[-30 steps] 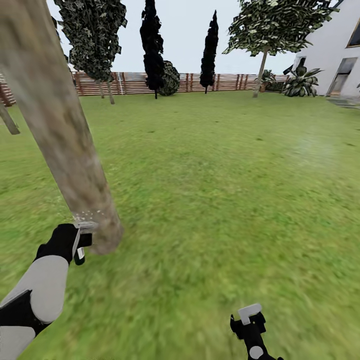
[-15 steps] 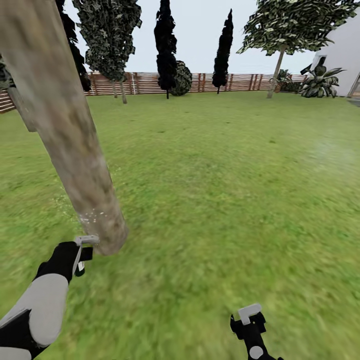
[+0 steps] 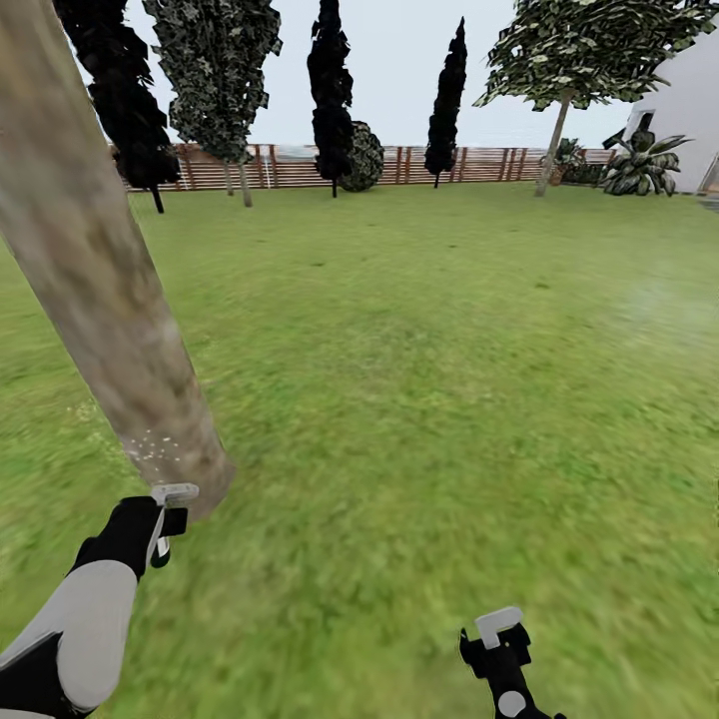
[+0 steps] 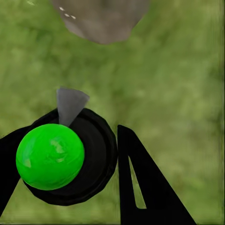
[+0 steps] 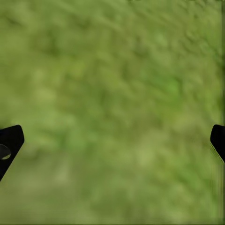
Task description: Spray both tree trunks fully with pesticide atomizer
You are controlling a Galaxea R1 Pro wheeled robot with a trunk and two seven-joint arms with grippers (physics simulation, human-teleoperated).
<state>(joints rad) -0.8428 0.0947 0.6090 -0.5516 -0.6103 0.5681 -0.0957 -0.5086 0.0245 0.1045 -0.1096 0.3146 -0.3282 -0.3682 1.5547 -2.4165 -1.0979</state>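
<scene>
A thick trunk (image 3: pixel 100 290) of mottled grey-brown bark leans across the left of the head view. White pesticide specks (image 3: pixel 152 446) dot it just above its base. My left gripper (image 3: pixel 163 517) is shut on the pesticide atomizer (image 3: pixel 174 493), right beside the trunk's foot. In the left wrist view the atomizer's green ball (image 4: pixel 50 157) and black body sit between my fingers (image 4: pixel 140 187). Its grey nozzle (image 4: pixel 69 104) points at the trunk's base (image 4: pixel 101 18). My right gripper (image 3: pixel 496 639) hangs open over the grass (image 5: pixel 115 140). A second pale-trunked tree (image 3: pixel 552 140) stands far back right.
Grass lawn (image 3: pixel 449 379) spreads ahead to a brown slat fence (image 3: pixel 300 165). Dark cypresses (image 3: pixel 332 100) and a leafy tree (image 3: pixel 215 80) line the fence. A white house wall (image 3: pixel 694 110) and broad-leaved plants (image 3: pixel 644 165) stand at the far right.
The camera has swung, so the whole view has shifted. My left gripper with the atomizer stays by the trunk's foot, slightly lower in the picture. The right gripper holds its place.
</scene>
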